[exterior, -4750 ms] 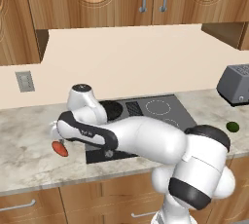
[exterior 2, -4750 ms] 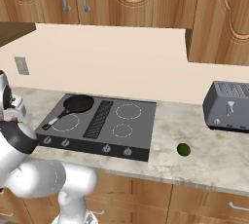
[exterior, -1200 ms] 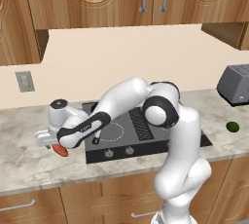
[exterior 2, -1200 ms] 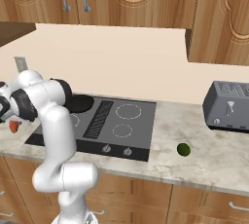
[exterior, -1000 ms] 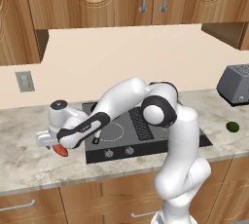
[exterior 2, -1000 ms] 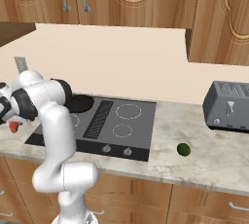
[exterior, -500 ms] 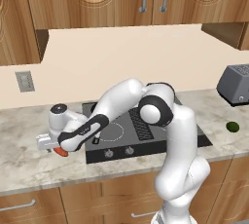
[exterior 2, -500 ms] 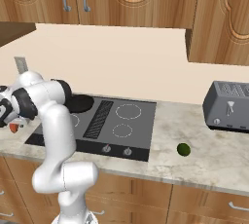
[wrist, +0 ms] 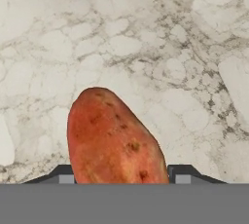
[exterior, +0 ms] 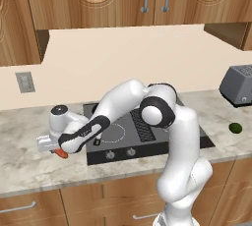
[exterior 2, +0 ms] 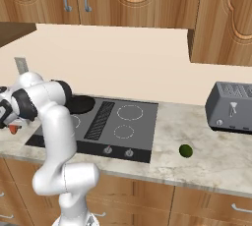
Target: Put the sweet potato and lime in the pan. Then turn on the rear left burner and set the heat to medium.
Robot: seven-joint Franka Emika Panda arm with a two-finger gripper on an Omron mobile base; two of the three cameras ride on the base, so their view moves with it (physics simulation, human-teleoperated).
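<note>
Jaws now narrowed onto the sweet potato [wrist: 114, 138] on bare counter [exterior: 29, 163], left of the cooktop [exterior: 147, 144].

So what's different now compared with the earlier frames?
The arm has swung out to the left and come down over the sweet potato on the counter; the gripper has sunk lower, and its fingers now sit close on either side of the sweet potato, which hasn't been lifted. The lime, pan and toaster stayed put.
</note>
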